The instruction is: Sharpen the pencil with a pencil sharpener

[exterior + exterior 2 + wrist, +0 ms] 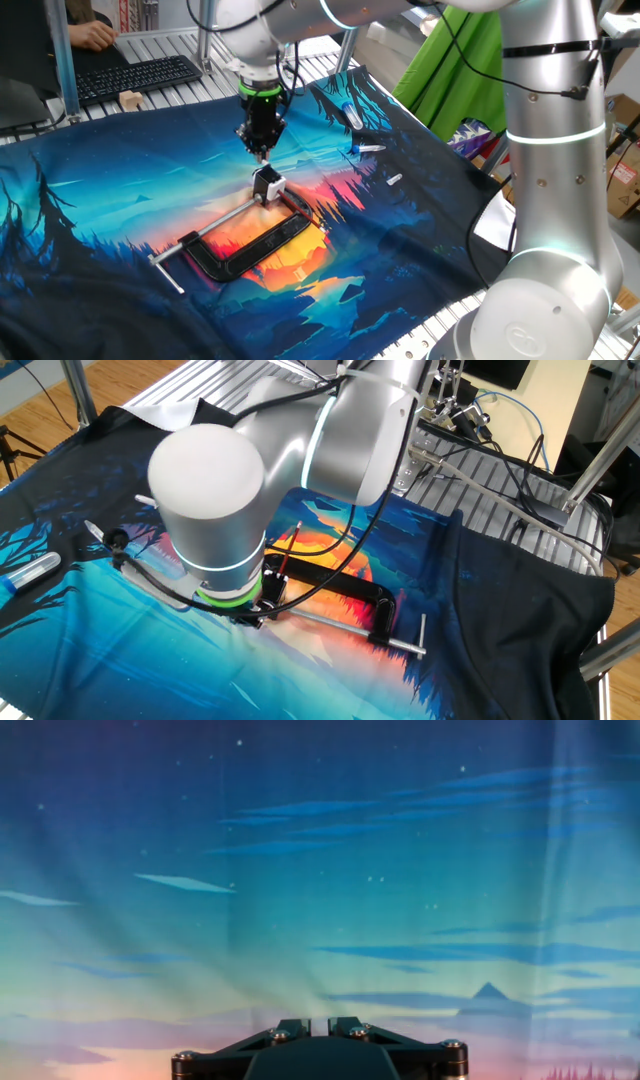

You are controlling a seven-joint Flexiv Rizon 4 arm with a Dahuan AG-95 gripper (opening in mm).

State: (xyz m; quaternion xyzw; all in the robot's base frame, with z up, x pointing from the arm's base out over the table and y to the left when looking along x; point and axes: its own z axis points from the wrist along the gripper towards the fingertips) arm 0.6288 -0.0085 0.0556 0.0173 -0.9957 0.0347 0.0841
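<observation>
The pencil sharpener (268, 184), a tiny block with a black top and a white side, sits in the jaws of the black C-clamp (250, 245) at the middle of the printed cloth. My gripper (261, 152) points straight down just above and slightly behind the sharpener. Its fingers (293, 1026) stand almost together, with only a narrow slit between them. The pencil (263, 161) shows only as a very thin red stick out of the sharpener's white side. It is hidden in the hand view, which shows only the printed cloth and parts of my gripper. In the other fixed view the arm's large joint covers the gripper.
The clamp's silver screw rod (205, 232) runs left; it also shows in the other fixed view (345, 626). Clear tubes with blue caps and a small white stub (394, 180) lie at the right of the cloth. A keyboard (130, 78) sits behind it.
</observation>
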